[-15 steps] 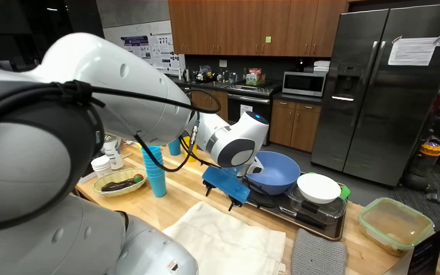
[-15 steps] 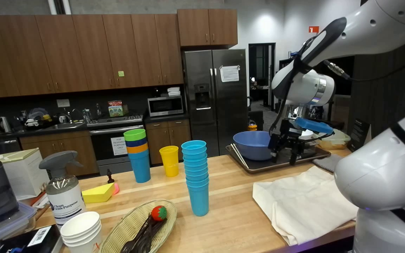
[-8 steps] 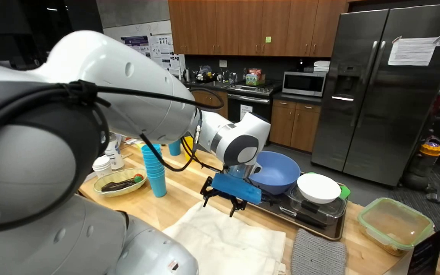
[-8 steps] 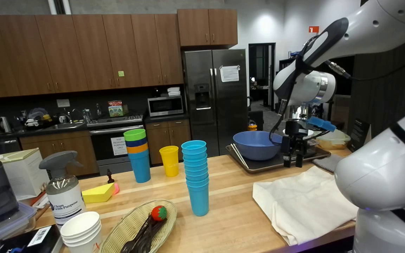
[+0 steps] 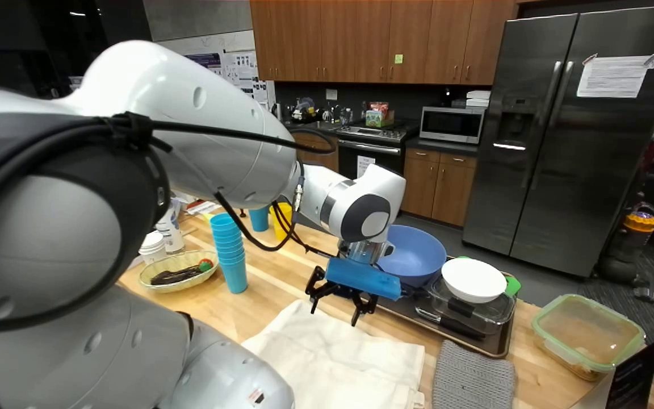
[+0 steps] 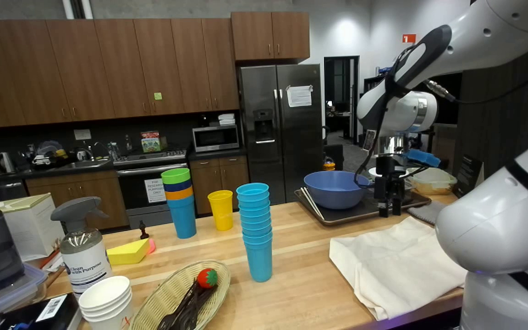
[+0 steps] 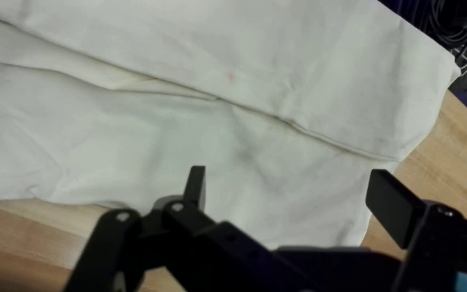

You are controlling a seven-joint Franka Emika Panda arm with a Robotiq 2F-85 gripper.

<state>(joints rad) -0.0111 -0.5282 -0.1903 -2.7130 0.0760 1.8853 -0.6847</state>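
The cloth (image 7: 217, 150) lay loosely folded on the surface (image 6: 300, 275), beneath the fingers (image 7: 393, 207), which stood wide apart and held nothing. It looked light, soft and limp — likely to sag and crease rather than slip or break. The raised fold (image 7: 318, 137) across it, or the edge facing the tray (image 6: 346, 214), seemed the best hold; its flat parts probably offered little to pinch.
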